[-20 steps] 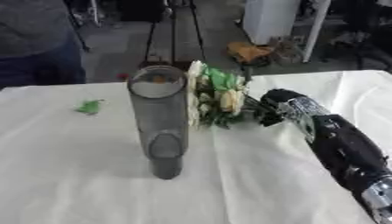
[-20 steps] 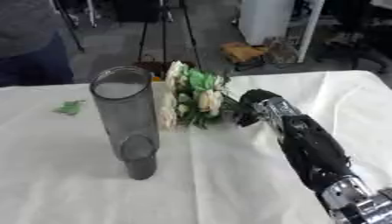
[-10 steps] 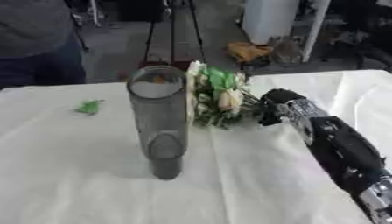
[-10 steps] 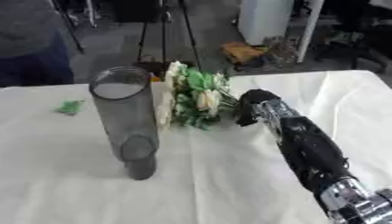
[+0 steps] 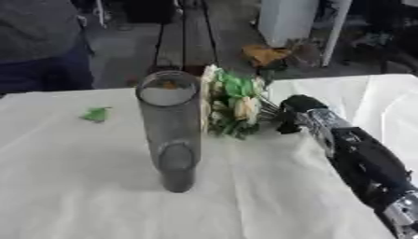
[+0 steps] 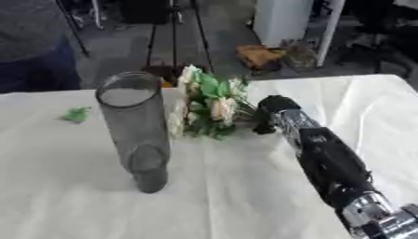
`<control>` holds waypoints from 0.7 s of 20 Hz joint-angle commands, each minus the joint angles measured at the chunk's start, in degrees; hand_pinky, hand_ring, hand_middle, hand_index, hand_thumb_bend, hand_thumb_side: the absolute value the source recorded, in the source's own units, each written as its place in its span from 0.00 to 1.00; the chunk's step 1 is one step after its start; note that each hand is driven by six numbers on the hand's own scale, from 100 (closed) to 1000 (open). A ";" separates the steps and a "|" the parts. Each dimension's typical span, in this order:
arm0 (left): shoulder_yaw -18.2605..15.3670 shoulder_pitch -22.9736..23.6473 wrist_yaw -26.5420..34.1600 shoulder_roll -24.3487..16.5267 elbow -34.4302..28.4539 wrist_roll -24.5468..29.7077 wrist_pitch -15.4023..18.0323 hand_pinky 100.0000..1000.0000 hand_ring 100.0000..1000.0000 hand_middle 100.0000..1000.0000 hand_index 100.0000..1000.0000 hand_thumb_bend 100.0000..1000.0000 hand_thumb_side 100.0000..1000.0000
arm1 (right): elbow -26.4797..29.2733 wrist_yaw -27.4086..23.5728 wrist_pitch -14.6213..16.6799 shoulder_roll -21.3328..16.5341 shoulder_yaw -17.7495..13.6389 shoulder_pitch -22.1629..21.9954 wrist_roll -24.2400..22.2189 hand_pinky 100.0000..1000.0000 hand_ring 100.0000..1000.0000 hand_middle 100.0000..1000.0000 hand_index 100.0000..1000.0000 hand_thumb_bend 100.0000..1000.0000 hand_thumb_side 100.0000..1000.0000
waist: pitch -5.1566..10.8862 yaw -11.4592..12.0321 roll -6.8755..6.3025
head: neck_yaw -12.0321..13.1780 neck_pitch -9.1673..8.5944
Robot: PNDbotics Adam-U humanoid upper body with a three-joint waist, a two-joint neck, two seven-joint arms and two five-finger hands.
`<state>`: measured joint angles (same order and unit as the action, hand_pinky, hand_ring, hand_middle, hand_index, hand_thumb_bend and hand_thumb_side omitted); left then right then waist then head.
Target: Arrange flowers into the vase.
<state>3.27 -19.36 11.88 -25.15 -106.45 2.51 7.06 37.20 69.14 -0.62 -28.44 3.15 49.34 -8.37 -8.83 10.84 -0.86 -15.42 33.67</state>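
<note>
Nearby, empty grey vase (image 5: 170, 126); right hand (image 6: 274, 108) by flowers (image 5: 235, 101), fingers' state unclear

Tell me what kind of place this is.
Probably a lab or workshop, not a home. The white cloth-covered table with the vase and flower bunch sits on a grey carpeted floor, with tripod legs and a white cabinet behind.

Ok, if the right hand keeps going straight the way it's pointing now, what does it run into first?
The bunch of cream flowers with green leaves, which the right hand already reaches. Beyond them stands the tall grey cylindrical vase, though depth is hard to judge.
</note>
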 commanded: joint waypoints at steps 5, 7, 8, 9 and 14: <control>-0.63 -0.85 0.11 -0.61 -0.41 0.04 0.12 0.52 0.44 0.61 0.67 1.00 0.79 | -0.71 1.31 -3.69 -1.11 -0.42 -0.18 4.65 0.00 0.23 0.08 0.24 0.00 0.59 | 0.65 -0.24 -0.19 | -0.09 -0.22; -0.64 -0.87 0.13 -0.61 -0.41 0.02 0.13 0.52 0.44 0.61 0.67 1.00 0.79 | -0.50 1.32 -4.49 -1.15 -0.46 -0.20 6.33 0.00 0.19 0.06 0.24 0.00 0.60 | 0.70 -0.24 -0.18 | -0.15 -0.27; -0.64 -0.88 0.14 -0.62 -0.41 0.01 0.14 0.52 0.44 0.61 0.67 1.00 0.79 | -0.47 1.28 -4.82 -1.16 -0.46 -0.23 7.16 0.00 0.17 0.04 0.24 0.00 0.63 | 0.71 -0.24 -0.17 | -0.18 -0.30; -0.65 -0.88 0.15 -0.62 -0.41 0.01 0.14 0.52 0.44 0.61 0.67 1.00 0.79 | -0.36 1.23 -5.17 -1.18 -0.50 -0.21 8.04 0.00 0.16 0.03 0.24 0.00 0.64 | 0.72 -0.25 -0.16 | -0.20 -0.35; -0.67 -0.88 0.18 -0.65 -0.37 0.01 0.14 0.52 0.44 0.61 0.67 1.00 0.79 | 0.16 0.31 -7.09 -1.22 -0.79 -0.39 13.59 0.00 0.05 0.00 0.24 0.00 0.72 | 0.77 -0.25 -0.11 | -0.20 -0.43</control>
<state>3.27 -19.36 11.97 -25.14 -106.15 2.50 7.07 36.37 69.79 -7.23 -28.42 2.81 48.10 3.77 -8.85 10.60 -0.97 -15.47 33.63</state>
